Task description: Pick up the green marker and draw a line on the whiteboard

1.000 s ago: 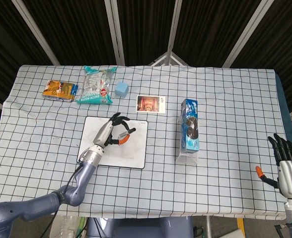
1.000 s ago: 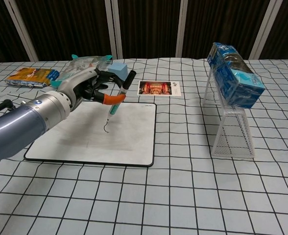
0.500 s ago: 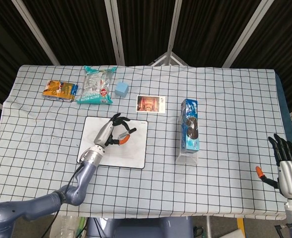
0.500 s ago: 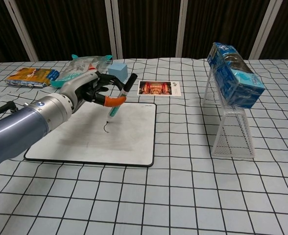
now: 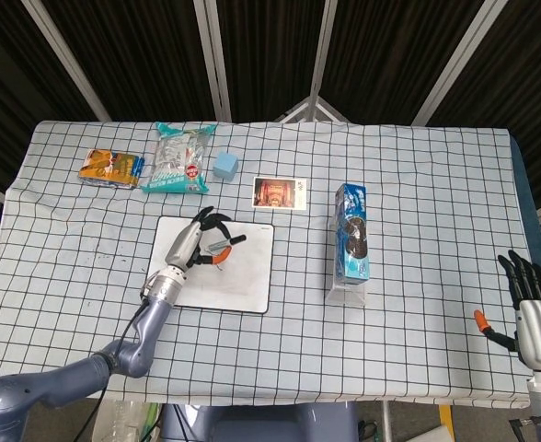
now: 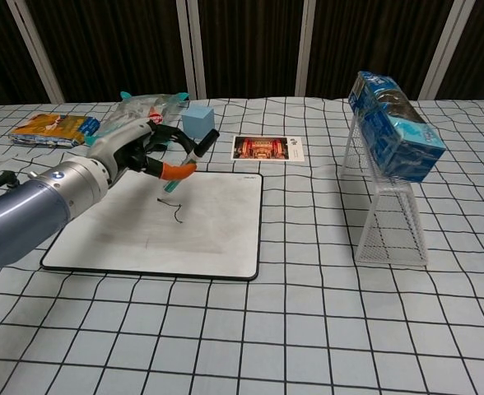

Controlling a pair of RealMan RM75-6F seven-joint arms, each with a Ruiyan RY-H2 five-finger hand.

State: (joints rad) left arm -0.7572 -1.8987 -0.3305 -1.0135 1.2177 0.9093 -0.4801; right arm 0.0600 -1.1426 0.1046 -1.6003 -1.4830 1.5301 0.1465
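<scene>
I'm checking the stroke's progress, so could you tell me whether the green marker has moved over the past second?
Yes. The green marker, held by the left robot hand, has tilted flatter and shifted left, away from the photo card, its tip now on the whiteboard.

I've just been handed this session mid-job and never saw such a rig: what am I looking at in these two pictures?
You see one table from the robot's own two cameras: the head view looks down from above, the chest view looks across from low in front. The robot has two arms ending in mechanical hands. Its left hand holds the green marker in its fingers, tilted over the whiteboard, where a small dark squiggle shows. Its right hand hangs open at the table's edge, holding nothing. On the checked cloth also lie two snack packets, a blue cube, a photo card and a blue box on a wire stand.
</scene>
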